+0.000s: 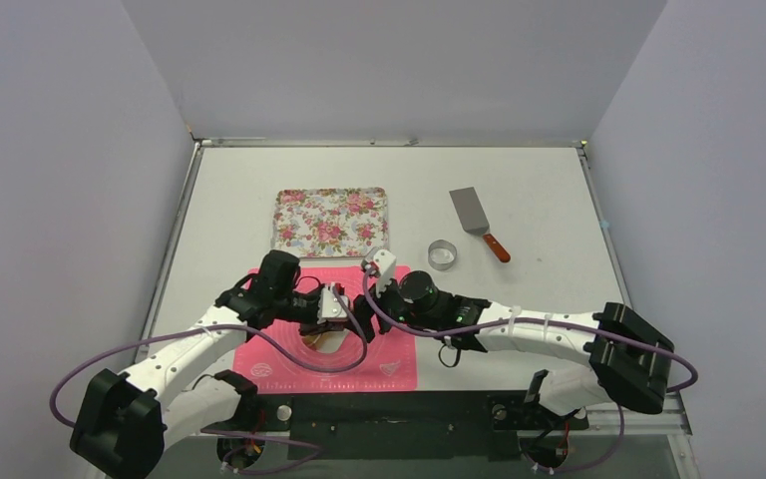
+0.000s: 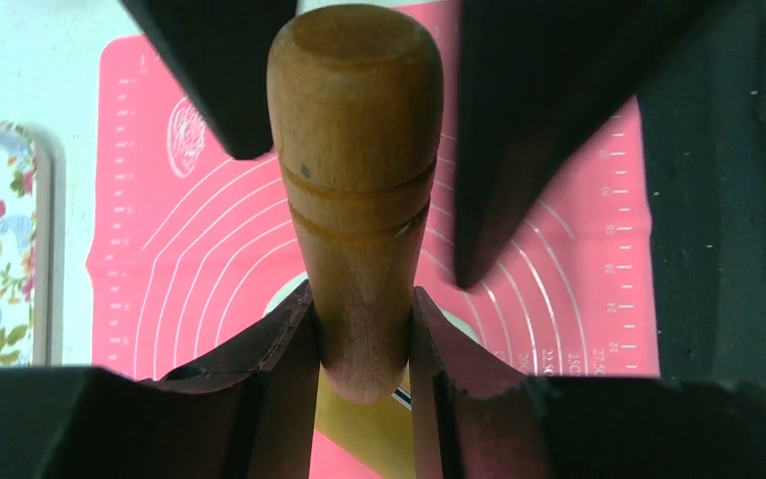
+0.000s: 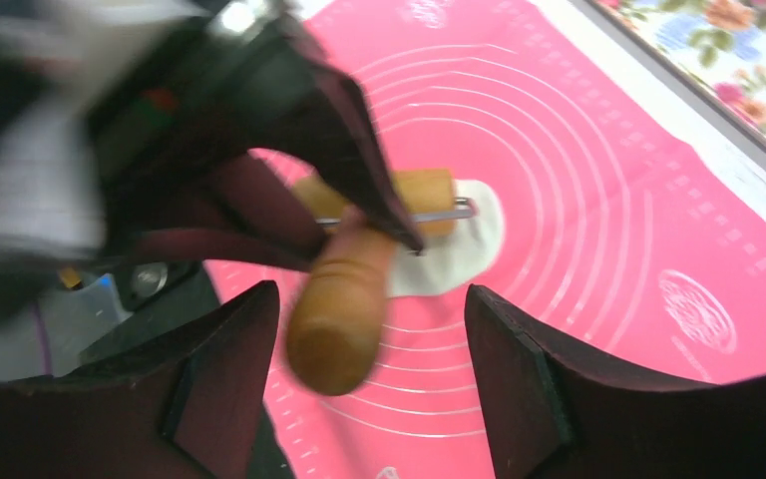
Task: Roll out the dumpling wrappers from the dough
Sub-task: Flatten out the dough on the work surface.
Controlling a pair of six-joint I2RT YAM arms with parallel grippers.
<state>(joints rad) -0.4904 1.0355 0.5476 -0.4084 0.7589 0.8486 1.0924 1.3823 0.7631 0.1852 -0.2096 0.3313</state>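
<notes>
Pale walls enclose one white table (image 1: 559, 200) bearing one pink silicone mat (image 1: 399, 364), one floral tray (image 1: 331, 221) behind it, one metal ring cutter (image 1: 442, 254) and one spatula (image 1: 474, 218) to the right. Two arms meet over the mat. The left gripper (image 2: 359, 349) is clamped on the wooden handle of the single rolling pin (image 3: 339, 299), whose barrel rests on the one dumpling wrapper (image 3: 469, 244), a flat white disc lying near the mat's middle. The right gripper (image 3: 369, 299) straddles the handle's free end, its jaws apart with a gap on each side.
</notes>
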